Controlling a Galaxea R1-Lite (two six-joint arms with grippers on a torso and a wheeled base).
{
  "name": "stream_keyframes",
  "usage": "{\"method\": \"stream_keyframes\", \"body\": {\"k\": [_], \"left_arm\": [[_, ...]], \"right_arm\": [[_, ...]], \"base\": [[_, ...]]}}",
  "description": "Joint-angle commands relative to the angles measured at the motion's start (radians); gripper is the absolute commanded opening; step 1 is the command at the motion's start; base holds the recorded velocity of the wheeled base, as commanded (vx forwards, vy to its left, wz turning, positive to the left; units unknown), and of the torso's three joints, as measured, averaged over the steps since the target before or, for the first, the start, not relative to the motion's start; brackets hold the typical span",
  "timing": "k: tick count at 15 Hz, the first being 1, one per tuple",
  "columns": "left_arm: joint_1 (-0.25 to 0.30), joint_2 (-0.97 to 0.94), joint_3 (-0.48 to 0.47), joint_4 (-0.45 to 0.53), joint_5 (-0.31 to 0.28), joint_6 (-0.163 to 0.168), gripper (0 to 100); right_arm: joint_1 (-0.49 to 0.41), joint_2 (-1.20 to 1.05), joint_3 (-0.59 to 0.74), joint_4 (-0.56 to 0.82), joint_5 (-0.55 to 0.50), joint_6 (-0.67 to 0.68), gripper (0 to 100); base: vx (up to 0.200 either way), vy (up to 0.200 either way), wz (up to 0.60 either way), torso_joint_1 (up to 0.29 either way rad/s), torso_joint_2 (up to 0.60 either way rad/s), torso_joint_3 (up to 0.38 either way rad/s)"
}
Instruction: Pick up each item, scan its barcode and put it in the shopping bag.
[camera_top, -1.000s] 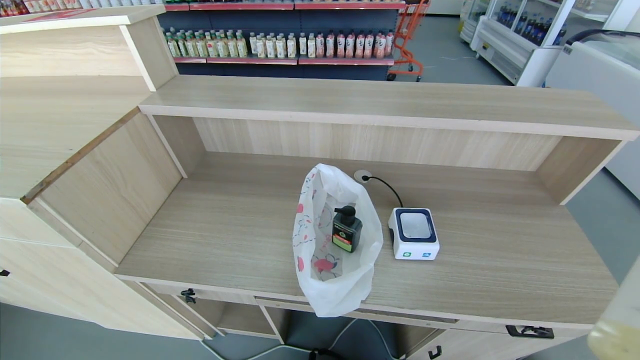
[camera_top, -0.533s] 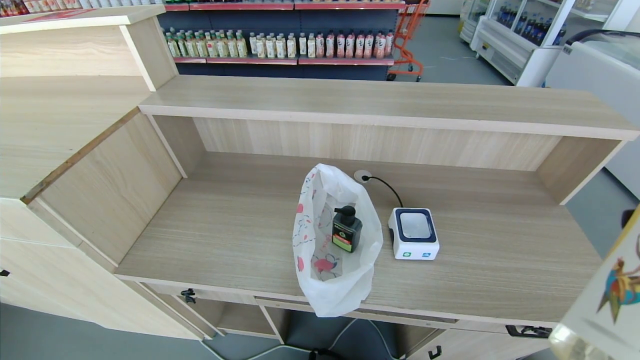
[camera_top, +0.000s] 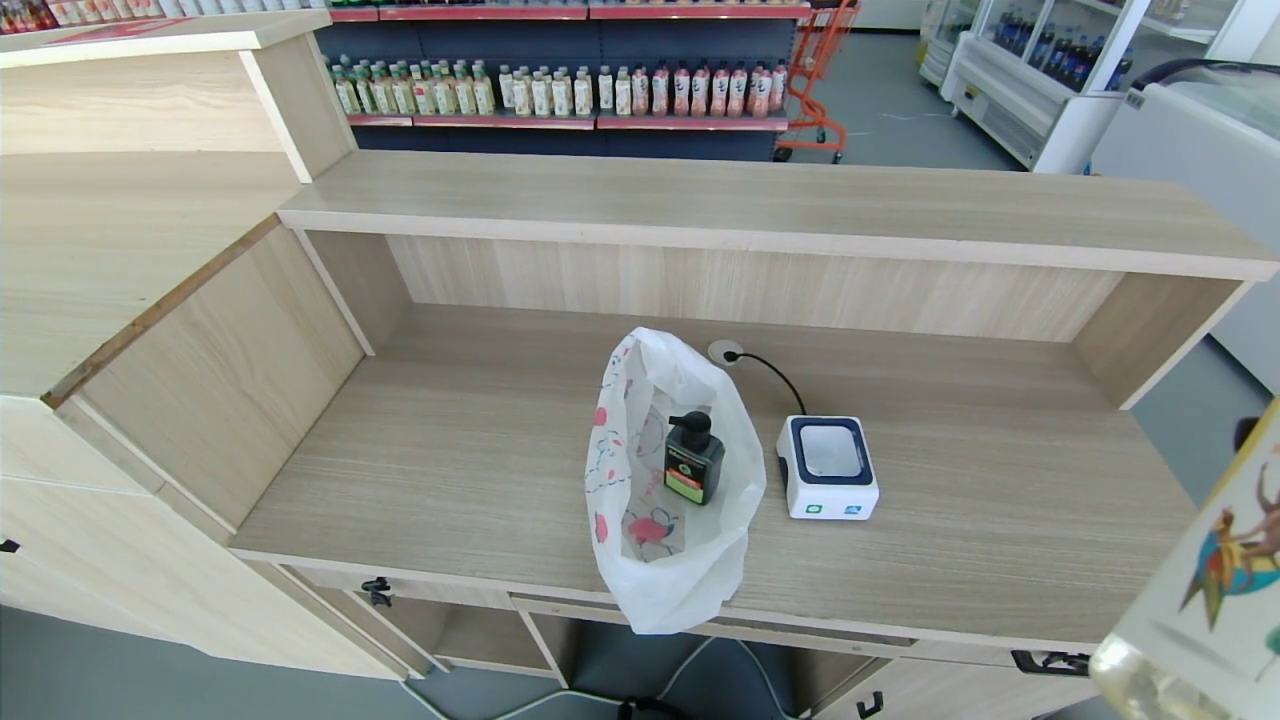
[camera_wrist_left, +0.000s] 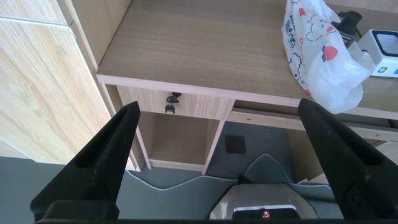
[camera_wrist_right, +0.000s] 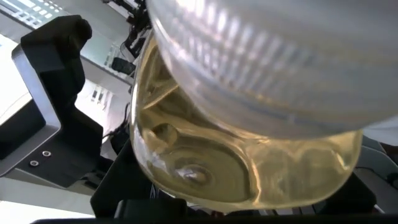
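A clear bottle (camera_top: 1215, 590) of yellowish liquid with a white label and a colourful figure hangs in the air off the counter's front right corner. My right gripper (camera_wrist_right: 236, 186) is shut on it, one black finger (camera_wrist_right: 56, 93) showing beside the bottle's base (camera_wrist_right: 249, 143). The white shopping bag (camera_top: 640, 570) with red prints stands open at the counter's front middle, with a black pump bottle (camera_top: 693, 462) upright inside. Just right of the bag sits the white barcode scanner (camera_top: 827, 466). My left gripper (camera_wrist_left: 217, 162) hangs open above and in front of the counter edge, well left of the bag (camera_wrist_left: 317, 56).
The wooden counter (camera_top: 450, 450) has a raised back ledge (camera_top: 760, 210) and a side wall on the left. The scanner's black cable (camera_top: 770, 372) runs to a hole behind the bag. Drawers and an open bay (camera_wrist_left: 180, 134) lie under the counter.
The held bottle has come further into the head view at the bottom right, showing more of its label. The bag, pump bottle and scanner have not moved.
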Motion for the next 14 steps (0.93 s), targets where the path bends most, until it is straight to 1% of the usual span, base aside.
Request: {"method": "stream_keyframes", "body": {"k": [1,2,3,4,5,6,7,8,9,10,11,12,13,14], "left_arm": [[0.000,0.000,0.000,0.000,-0.001,0.000,100],[0.000,0.000,0.000,0.000,0.000,0.000,100],[0.000,0.000,0.000,0.000,0.000,0.000,100],[0.000,0.000,0.000,0.000,-0.001,-0.002,100],[0.000,0.000,0.000,0.000,0.000,0.000,100],[0.000,0.000,0.000,0.000,0.000,0.000,100],[0.000,0.000,0.000,0.000,0.000,0.000,100],[0.000,0.000,0.000,0.000,0.000,-0.002,100],[0.000,0.000,0.000,0.000,0.000,-0.002,100],[0.000,0.000,0.000,0.000,0.000,0.000,100],[0.000,0.000,0.000,0.000,0.000,-0.002,100],[0.000,0.000,0.000,0.000,0.000,0.000,100],[0.000,0.000,0.000,0.000,0.000,0.000,100],[0.000,0.000,0.000,0.000,0.000,-0.002,100]], "right_arm": [[-0.008,0.003,0.000,-0.002,-0.001,-0.002,0],[-0.070,0.017,0.005,0.000,-0.012,-0.088,0],[-0.165,0.049,0.029,-0.002,-0.033,-0.222,0],[-0.261,0.087,0.066,-0.007,-0.067,-0.404,0],[-0.361,0.133,0.103,-0.016,-0.109,-0.633,0],[-0.484,0.179,0.134,-0.020,-0.130,-0.852,0],[-0.545,0.201,0.148,-0.028,-0.130,-0.957,0],[-0.683,0.270,0.192,-0.094,-0.128,-1.201,0],[-0.755,0.327,0.224,-0.188,-0.119,-1.326,0],[-0.785,0.359,0.237,-0.241,-0.104,-1.377,0],[-0.867,0.471,0.250,-0.402,0.019,-1.526,0],[-0.886,0.505,0.250,-0.434,0.082,-1.581,0],[-0.906,0.557,0.240,-0.467,0.177,-1.675,0],[-0.912,0.626,0.206,-0.488,0.278,-1.814,0]], "base": [[0.000,0.000,0.00,0.000,0.00,0.000],[0.000,0.000,0.00,0.000,0.00,0.000],[0.000,0.000,0.00,0.000,0.00,0.000],[0.000,0.000,0.00,0.000,0.00,0.000],[0.000,0.000,0.00,0.000,0.00,0.000],[0.000,0.000,0.00,0.000,0.00,0.000],[0.000,0.000,0.00,0.000,0.00,0.000],[0.000,0.000,0.00,0.000,0.00,0.000],[0.000,0.000,0.00,0.000,0.00,0.000],[0.000,0.000,0.00,0.000,0.00,0.000],[0.000,0.000,0.00,0.000,0.00,0.000],[0.000,0.000,0.00,0.000,0.00,0.000],[0.000,0.000,0.00,0.000,0.00,0.000],[0.000,0.000,0.00,0.000,0.00,0.000]]}}
